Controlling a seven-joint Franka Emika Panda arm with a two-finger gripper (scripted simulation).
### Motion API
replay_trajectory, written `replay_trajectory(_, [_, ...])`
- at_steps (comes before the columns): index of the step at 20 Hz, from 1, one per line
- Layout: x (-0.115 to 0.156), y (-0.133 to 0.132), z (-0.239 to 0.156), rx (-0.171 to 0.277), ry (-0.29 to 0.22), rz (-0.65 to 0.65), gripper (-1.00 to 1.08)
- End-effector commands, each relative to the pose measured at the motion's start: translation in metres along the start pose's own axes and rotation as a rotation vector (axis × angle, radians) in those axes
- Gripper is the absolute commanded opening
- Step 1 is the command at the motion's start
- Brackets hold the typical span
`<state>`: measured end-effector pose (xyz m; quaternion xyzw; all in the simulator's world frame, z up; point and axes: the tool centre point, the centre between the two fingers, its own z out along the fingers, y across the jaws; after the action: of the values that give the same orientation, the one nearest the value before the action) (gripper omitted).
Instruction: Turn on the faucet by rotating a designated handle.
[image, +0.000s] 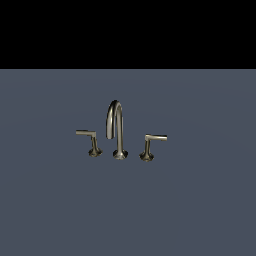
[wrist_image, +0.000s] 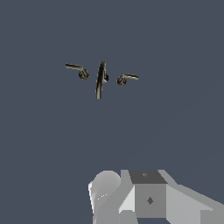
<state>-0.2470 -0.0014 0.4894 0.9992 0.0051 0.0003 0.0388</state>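
The faucet is a small brushed-metal set on the dark grey floor, with a tall arched gooseneck spout in the middle and a short lever on each side. The designated handle stands on the exterior view's right, its thin bar pointing right from a flared post. The twin lever points left. From above, the wrist view shows the spout and the designated handle. Only the grey-white body of my gripper shows there, well apart from the faucet. Its fingers are not distinguishable. The arm is outside the exterior view.
A flat dark grey surface spreads around the faucet on all sides. A black band fills the upper part of the exterior view.
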Motion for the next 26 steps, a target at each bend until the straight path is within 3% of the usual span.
replay_trajectory(1, [0.0, 0.0, 0.0, 0.0, 0.0, 0.0, -1.0])
replay_trajectory(13, [0.013, -0.007, 0.022, 0.003, -0.004, 0.093, -1.0])
replay_trajectory(26, [0.06, -0.022, 0.092, 0.015, -0.016, 0.392, -1.0])
